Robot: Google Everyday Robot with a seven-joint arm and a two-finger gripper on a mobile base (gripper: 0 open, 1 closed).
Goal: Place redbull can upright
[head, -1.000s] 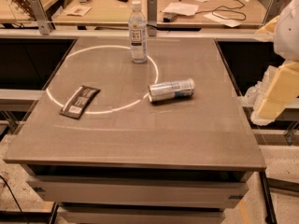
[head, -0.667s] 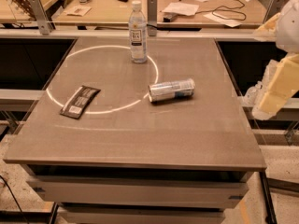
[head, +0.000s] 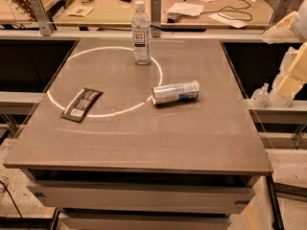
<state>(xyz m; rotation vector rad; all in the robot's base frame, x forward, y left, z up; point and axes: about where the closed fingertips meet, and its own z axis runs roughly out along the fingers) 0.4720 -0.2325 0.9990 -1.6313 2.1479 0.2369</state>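
Redbull can (head: 175, 92) is lying on its side on the table (head: 144, 143), silver top facing left, right where the white light ring (head: 72, 110) is crossing. Water bottle (head: 141, 33) is standing upright behind the can, a bit to the left. Dark snack bar (head: 82, 104) is lying well left of the can. Gripper (head: 268, 96) is hanging well right of the can, past the table edge, touching nothing. It's fully open.
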